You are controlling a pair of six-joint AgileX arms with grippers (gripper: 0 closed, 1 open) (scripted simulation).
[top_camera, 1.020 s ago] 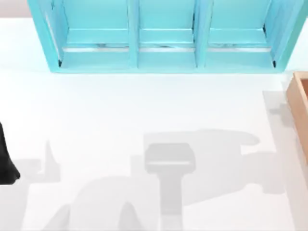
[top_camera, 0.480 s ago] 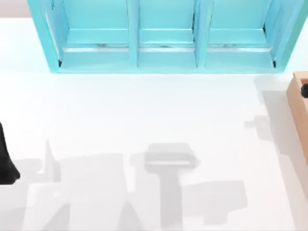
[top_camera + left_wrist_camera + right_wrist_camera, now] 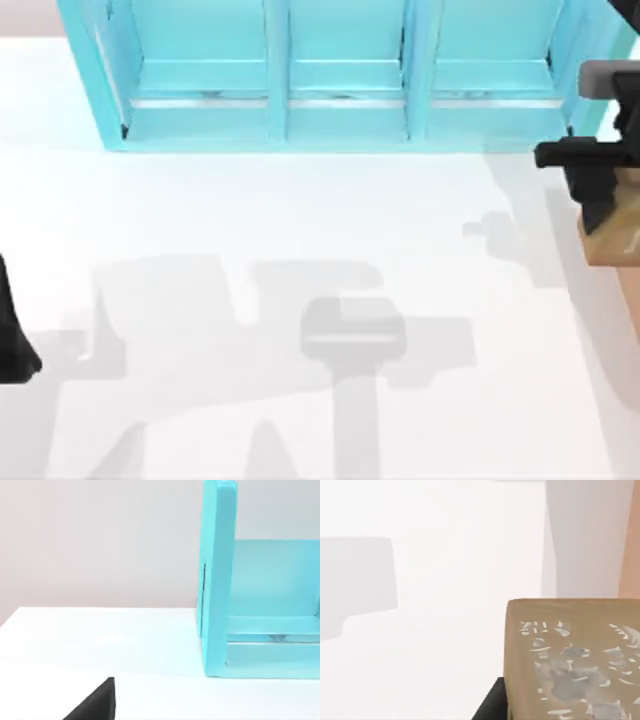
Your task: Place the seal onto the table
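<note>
Two views split it: top view has the right gripper point(image 3: 598, 190) clamped on the seal point(image 3: 612, 240) above the table point(image 3: 300, 230); right wrist view adds the seal's pale marks; left arm point(image 3: 12, 335) parked.

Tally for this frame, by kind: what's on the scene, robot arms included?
Blue shelf: 1
Golden-brown block: 1, held in the right gripper
Orange wooden box: 1
White table: 1
Robot arms: 2, the left arm parked at the table's left edge
Total: 6
</note>
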